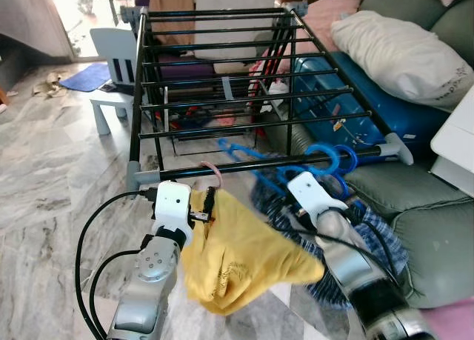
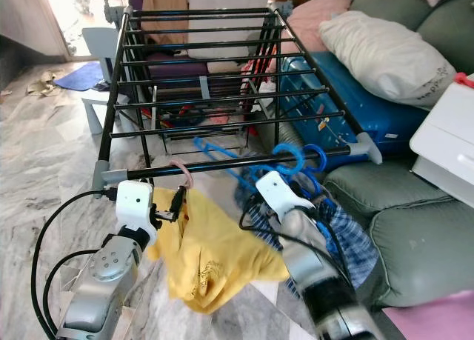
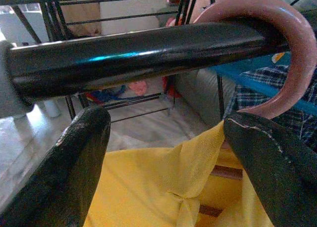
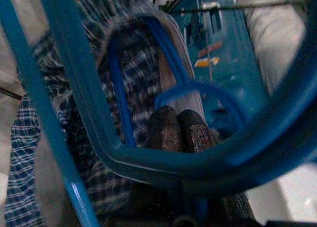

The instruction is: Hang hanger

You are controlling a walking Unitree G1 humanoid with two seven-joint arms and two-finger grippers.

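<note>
From my head cameras, the pink plastic hanger hook (image 1: 213,171) sits over the front black metal bar of the drying rack (image 1: 244,164), with the soft yellow cloth garment (image 1: 237,258) drooping below it. My left claw (image 1: 209,207) is just under that bar, right at the neck of the hanger. My right claw (image 1: 296,199) is pushed in among the blue plastic hangers (image 1: 329,158) hooked further along the same bar, with blue-and-white checked fabric (image 1: 370,236) bunched beneath. I judge the risk here to be a snag: if I pull the left arm back carelessly, a finger could catch the loose yellow cloth and drag the hook off the smooth, glossy bar

In the left wrist view my left claw stands wide open, its two matte black fingers (image 3: 74,162) on either side of the yellow garment and gripping nothing. The hook, a thick rounded curve, wraps over the bar. The cloth looks thin and creased, easy to catch

In the right wrist view the two rough-textured fingertips (image 4: 176,130) of my right claw are pressed together, shut, with slick curved blue hanger loops crossing close in front. Whether anything is pinched between them I cannot tell; these loops could tangle round the fingers as I withdraw
</note>
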